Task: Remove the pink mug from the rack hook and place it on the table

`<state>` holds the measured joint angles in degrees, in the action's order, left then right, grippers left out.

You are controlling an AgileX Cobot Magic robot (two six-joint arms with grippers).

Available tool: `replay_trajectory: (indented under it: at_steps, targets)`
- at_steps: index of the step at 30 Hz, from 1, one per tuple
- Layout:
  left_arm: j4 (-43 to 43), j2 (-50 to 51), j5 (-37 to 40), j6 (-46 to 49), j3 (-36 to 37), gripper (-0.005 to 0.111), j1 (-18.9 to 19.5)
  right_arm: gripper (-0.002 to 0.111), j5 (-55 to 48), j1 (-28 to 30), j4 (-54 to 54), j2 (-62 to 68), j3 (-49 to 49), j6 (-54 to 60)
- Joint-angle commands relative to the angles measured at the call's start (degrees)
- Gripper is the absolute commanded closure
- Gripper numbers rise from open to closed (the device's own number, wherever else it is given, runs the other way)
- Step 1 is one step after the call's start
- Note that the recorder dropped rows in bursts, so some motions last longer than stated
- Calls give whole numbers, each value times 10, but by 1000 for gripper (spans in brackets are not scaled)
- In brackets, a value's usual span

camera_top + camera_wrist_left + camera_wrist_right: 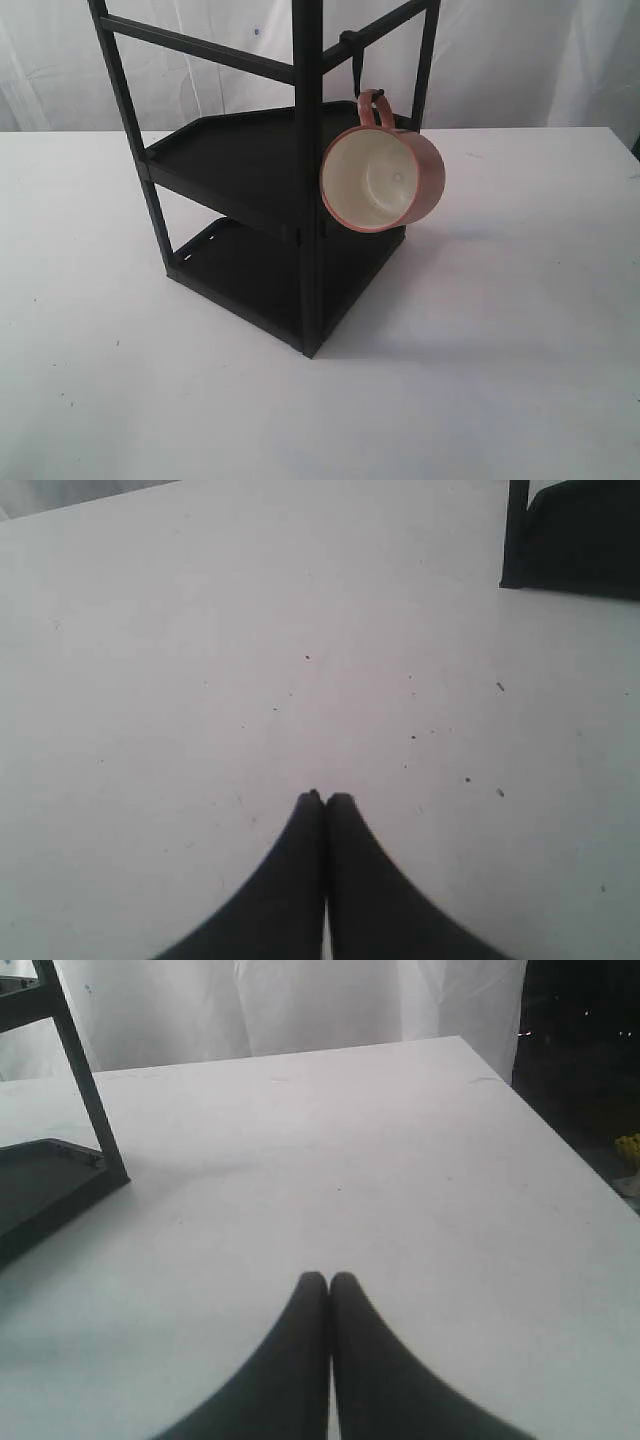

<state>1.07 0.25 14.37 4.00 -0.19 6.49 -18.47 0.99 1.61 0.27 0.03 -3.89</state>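
Beneath the left gripper point(325, 798), whose two dark fingers press together tip to tip on nothing, the white table point(200, 680) spreads flat, flecked with a few dark specks, and a corner of the black rack point(575, 540) stands well ahead. Ahead of the right gripper point(329, 1278), likewise closed on nothing, the tabletop runs to its far edge, where a white curtain point(300, 1010) hangs and a dark patch of room shows past the corner. Beyond what either wrist camera takes in, the pink mug point(385, 180) hangs by its handle from the rack hook point(356, 70), clear above the table.
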Motion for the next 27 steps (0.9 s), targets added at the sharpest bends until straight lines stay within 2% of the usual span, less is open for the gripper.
replay_trajectory:
  at_steps: [1,13,15,19,22,25,27]
  targets:
    - [0,-2,3,-1,2,107,1,108,5,2,1,-3,0,7]
    - [0,-2,3,-1,2,107,1,108,21,2,22,-3,0,14]
    - [0,-2,3,-1,2,107,1,108,70,2,69,-3,0,45]
    - [0,-2,3,-1,2,107,1,108,171,2,68,-3,0,66]
    - [0,-2,3,-1,2,107,1,108,193,2,68,-3,0,58]
    - [0,-2,3,-1,2,107,1,108,212,2,68,-3,0,-30]
    - [0,-2,3,-1,2,107,1,108,215,2,70,-3,0,-26]
